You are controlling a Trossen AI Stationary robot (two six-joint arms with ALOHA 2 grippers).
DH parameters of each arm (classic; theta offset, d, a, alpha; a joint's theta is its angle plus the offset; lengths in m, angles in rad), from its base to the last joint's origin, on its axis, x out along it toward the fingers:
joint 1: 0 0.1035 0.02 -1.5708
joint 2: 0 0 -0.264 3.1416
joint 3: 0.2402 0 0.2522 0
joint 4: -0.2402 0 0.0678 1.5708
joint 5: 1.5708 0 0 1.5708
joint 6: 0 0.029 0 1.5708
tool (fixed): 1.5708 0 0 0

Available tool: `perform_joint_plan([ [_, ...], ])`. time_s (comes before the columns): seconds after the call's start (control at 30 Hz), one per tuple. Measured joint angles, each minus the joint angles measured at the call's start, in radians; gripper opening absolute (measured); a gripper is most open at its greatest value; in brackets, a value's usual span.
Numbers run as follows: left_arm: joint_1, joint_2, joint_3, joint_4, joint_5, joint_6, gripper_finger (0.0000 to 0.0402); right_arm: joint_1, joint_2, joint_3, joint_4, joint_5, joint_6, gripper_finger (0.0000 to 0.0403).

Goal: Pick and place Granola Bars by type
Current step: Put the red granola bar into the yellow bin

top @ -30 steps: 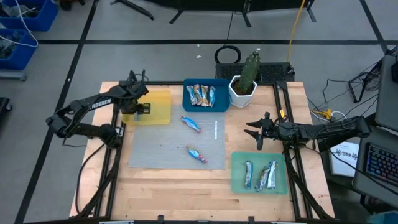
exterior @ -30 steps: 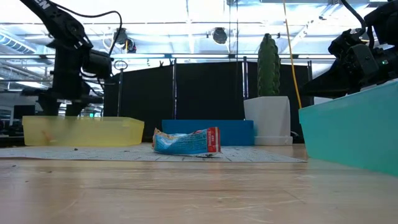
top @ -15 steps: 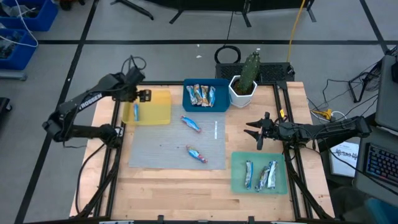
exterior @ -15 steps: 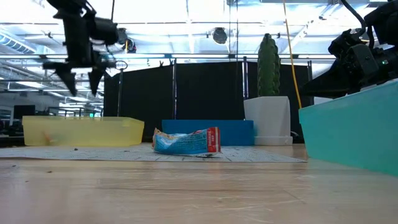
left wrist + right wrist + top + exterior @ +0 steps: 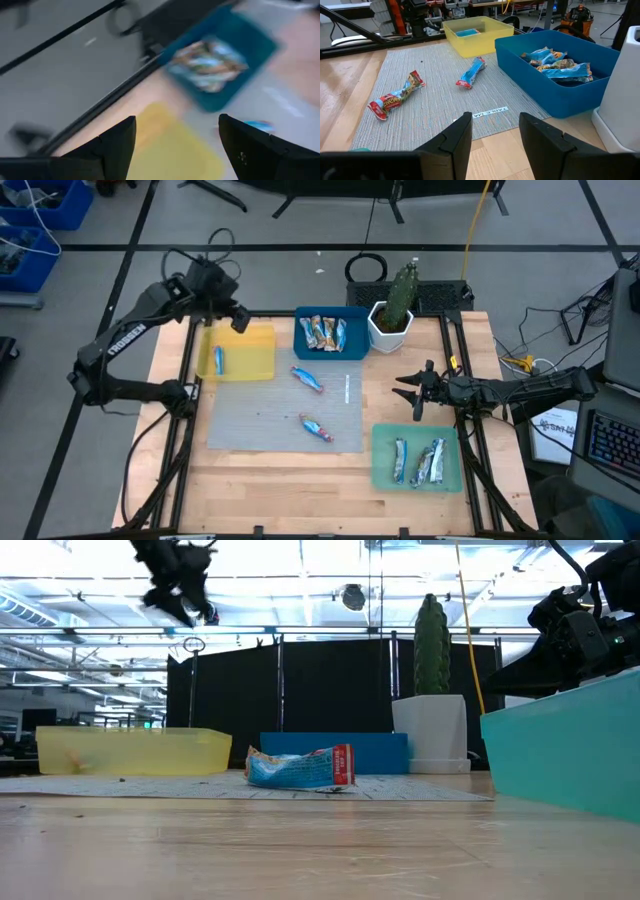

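My left gripper [image 5: 231, 314] [image 5: 184, 604] hangs open and empty, high above the far edge of the yellow tray [image 5: 243, 352]. One blue granola bar [image 5: 218, 360] lies flat in that tray. Two more bars lie on the grey mat, one far [image 5: 308, 378] [image 5: 471, 72] and one near [image 5: 316, 428] [image 5: 395, 100]. The blue tray [image 5: 332, 333] holds several bars, and so does the green tray [image 5: 415, 458]. My right gripper [image 5: 414, 394] [image 5: 495, 135] waits open, low at the mat's right edge, pointing left.
A cactus in a white pot [image 5: 392, 315] stands right of the blue tray at the far edge. The grey mat [image 5: 270, 415] covers the table's middle, with bare wood [image 5: 290, 495] along the near side. Black frame rails run down both table sides.
My left gripper has risen out of the yellow tray, moving up and toward the table's far edge and tipping as it went. A blue bar now shows lying in the yellow tray where the gripper stood. The right arm has kept still.
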Motion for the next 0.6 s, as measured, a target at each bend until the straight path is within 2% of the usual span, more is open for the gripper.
perform_joint_plan([
  [0.1,-0.023,0.035,0.063,0.009,0.124,0.100,0.0290,0.000,0.000,0.000,0.000,0.000,0.000,0.0157],
  [0.2,-0.061,0.077,0.117,0.009,0.202,0.214,0.0291,0.000,0.000,0.000,0.000,0.000,0.000,0.0157],
  [0.4,-0.164,0.152,0.197,0.011,0.211,0.502,0.0292,0.000,0.000,0.000,0.000,0.000,0.000,0.0157],
  [0.6,-0.266,0.191,0.211,0.077,0.215,0.810,0.0292,0.000,0.000,0.000,0.000,0.000,0.000,0.0157],
])
